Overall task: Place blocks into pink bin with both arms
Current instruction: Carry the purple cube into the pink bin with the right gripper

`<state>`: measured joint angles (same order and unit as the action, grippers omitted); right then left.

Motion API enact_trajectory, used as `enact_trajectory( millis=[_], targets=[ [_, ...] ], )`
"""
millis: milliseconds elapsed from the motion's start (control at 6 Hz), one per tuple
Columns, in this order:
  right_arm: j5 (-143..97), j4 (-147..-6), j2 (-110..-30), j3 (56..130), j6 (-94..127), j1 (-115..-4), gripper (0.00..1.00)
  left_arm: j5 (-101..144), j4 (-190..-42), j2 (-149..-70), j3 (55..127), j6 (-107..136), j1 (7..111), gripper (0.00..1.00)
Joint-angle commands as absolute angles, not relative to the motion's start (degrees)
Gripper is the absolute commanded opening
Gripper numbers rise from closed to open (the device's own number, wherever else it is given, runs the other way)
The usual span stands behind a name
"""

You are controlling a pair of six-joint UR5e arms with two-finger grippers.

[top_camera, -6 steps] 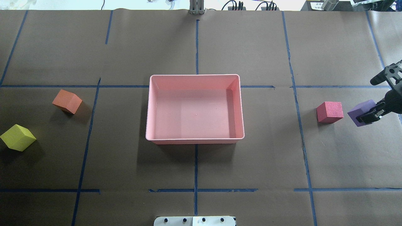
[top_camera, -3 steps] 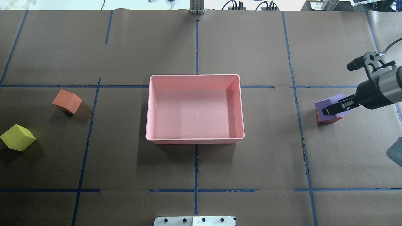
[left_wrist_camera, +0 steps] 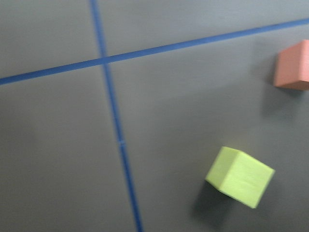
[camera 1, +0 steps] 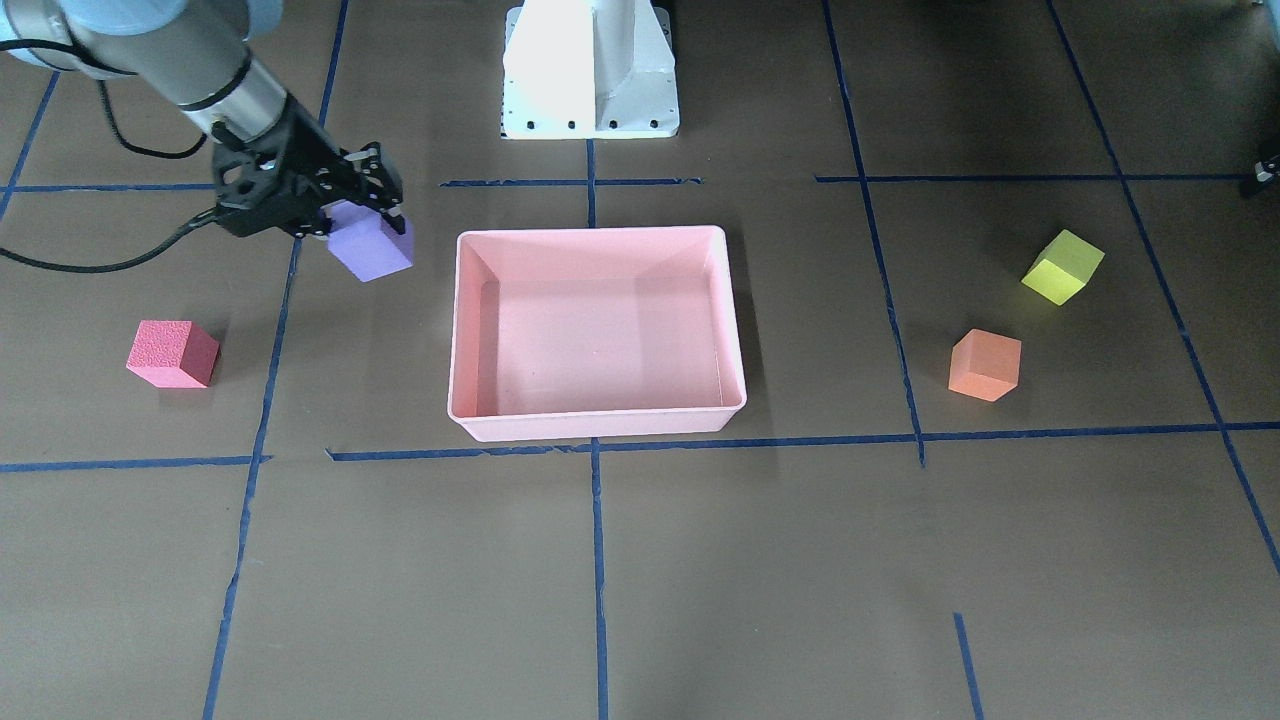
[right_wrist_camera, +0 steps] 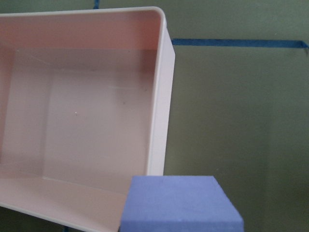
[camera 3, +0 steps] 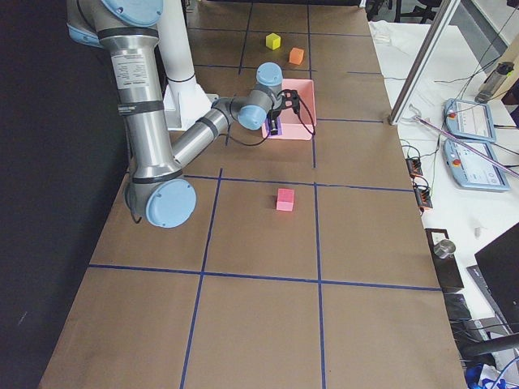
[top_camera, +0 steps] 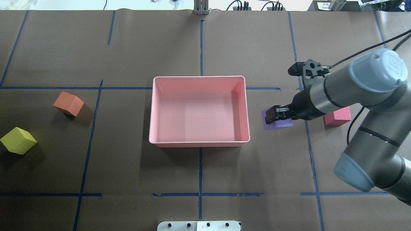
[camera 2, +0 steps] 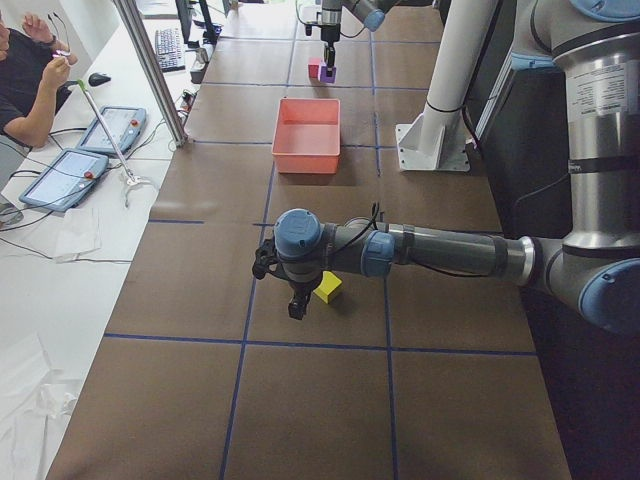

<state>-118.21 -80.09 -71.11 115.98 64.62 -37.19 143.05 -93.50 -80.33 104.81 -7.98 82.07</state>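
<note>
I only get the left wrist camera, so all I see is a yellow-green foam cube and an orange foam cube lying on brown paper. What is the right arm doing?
Observer: The right gripper is shut on the small purple foam cube, holding it just beside the shallow pale-pink plastic bin, not over it.
Operator: Is anything in that bin?
Observer: No. The overhead view shows its floor bare.
Operator: And the fourth cube?
Observer: The red-pink foam cube lies loose on the robot's right, farther from the bin than the purple one.
</note>
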Motion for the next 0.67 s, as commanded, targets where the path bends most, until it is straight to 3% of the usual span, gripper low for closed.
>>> enact_trajectory(
  millis=[0,167,333,500],
  targets=[
    [-109.03,-87.01,-61.9,111.13,74.48,-29.92,0.02,143.0,-99.12,-80.33,104.24,-7.74,73.34,1.0],
    [-108.46,-86.92,-58.83,107.7,75.84,-29.54,0.07,142.56,-99.92,-80.33,104.06,-7.82,72.61,1.0],
    [-107.85,-86.92,-57.58,105.84,75.85,-29.53,0.24,140.99,-102.02,-80.25,103.89,-7.82,71.73,1.0],
    [-106.62,-86.92,-57.39,105.65,76.63,-29.53,0.99,140.45,-101.87,-80.24,103.63,-7.82,70.24,1.0]
  ],
)
